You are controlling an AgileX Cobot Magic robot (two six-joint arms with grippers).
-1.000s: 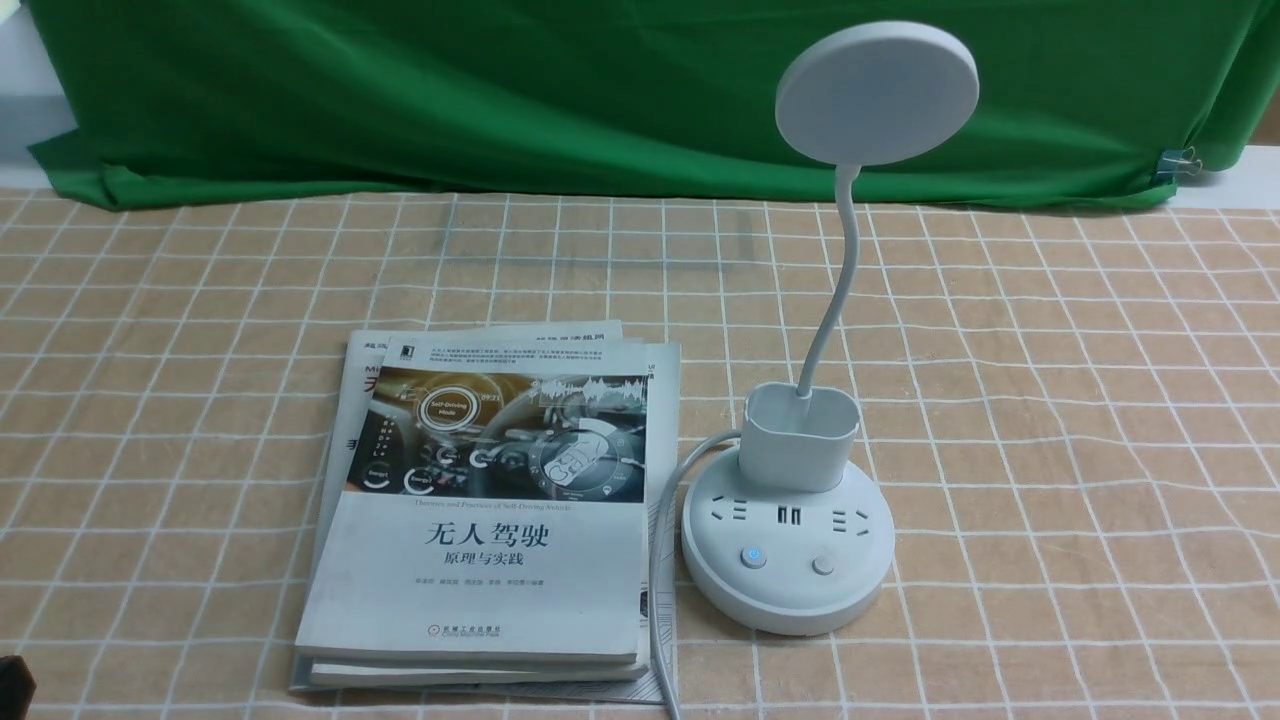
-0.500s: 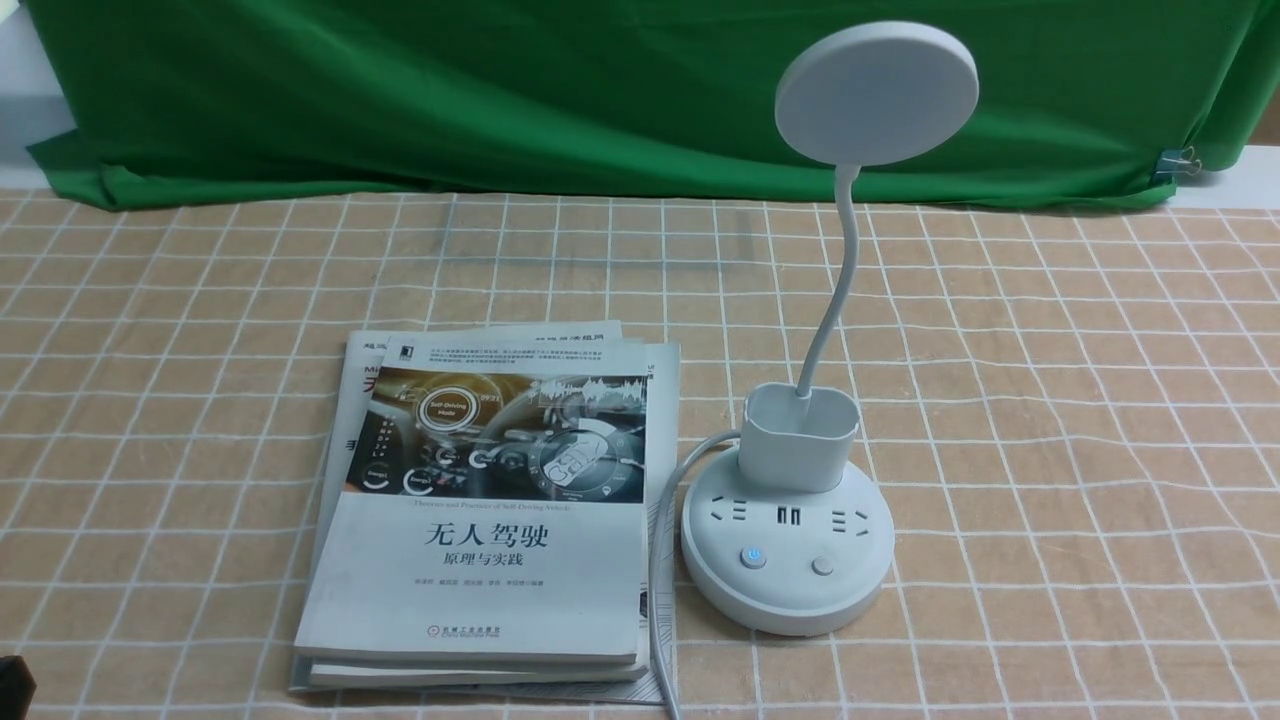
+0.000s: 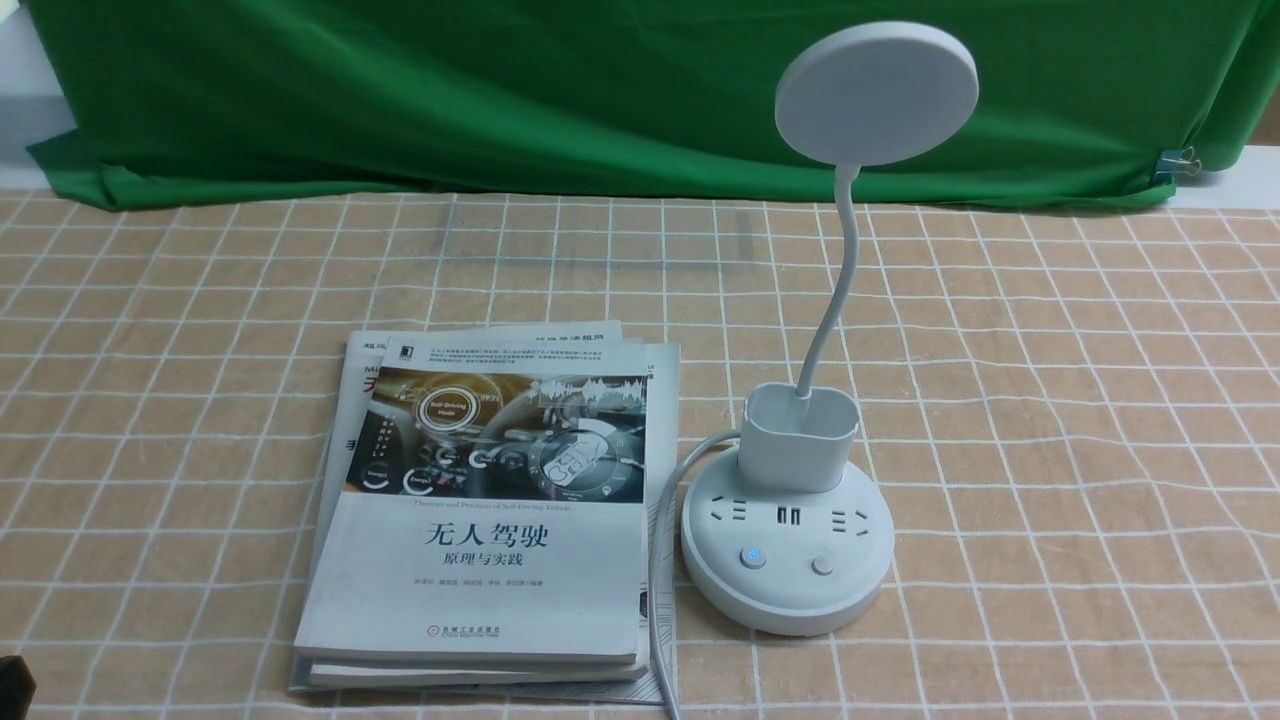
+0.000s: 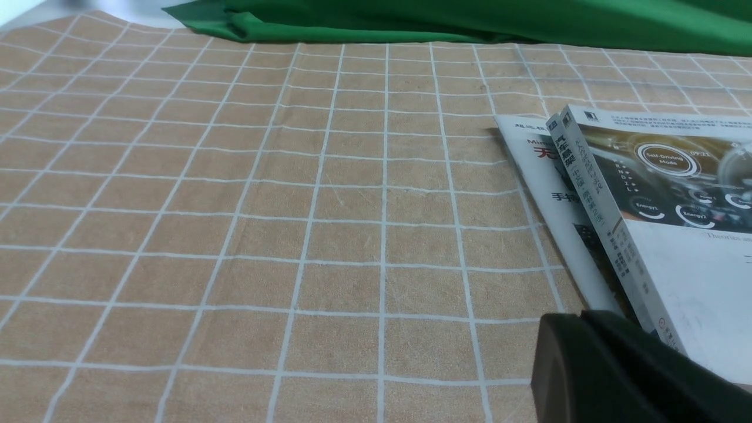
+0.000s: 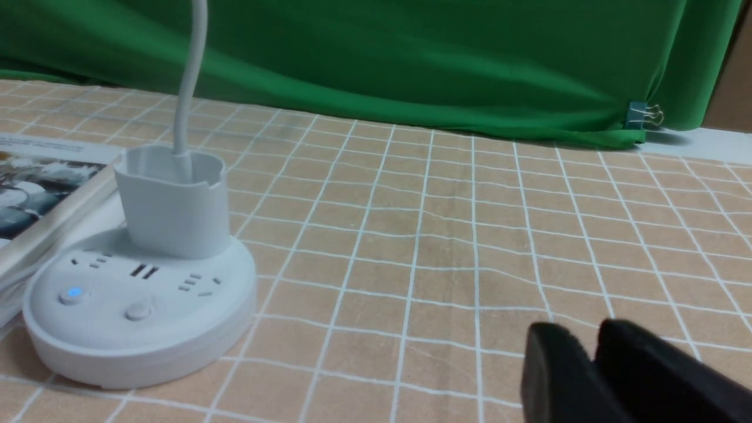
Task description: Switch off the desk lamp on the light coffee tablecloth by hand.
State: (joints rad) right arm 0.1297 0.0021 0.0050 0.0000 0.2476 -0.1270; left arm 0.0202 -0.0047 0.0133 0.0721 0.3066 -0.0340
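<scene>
The white desk lamp (image 3: 787,560) stands on the light coffee tablecloth (image 3: 1050,400), right of centre. Its round disc head (image 3: 876,92) is raised on the thin neck above the cup holder (image 3: 800,437). The left button (image 3: 752,557) on the base glows blue; the right button (image 3: 823,566) is unlit. In the right wrist view the lamp base (image 5: 176,329) is apart from my right gripper (image 5: 587,338), whose fingers are slightly apart and empty above the cloth. My left gripper (image 4: 578,320) is shut and empty beside the books; only a dark corner of it shows in the front view (image 3: 10,685).
A stack of books (image 3: 490,510) lies just left of the lamp, also in the left wrist view (image 4: 646,205). The lamp's white cord (image 3: 660,560) runs between books and base to the front edge. A green backdrop cloth (image 3: 500,90) hangs behind, with a binder clip (image 3: 1180,162).
</scene>
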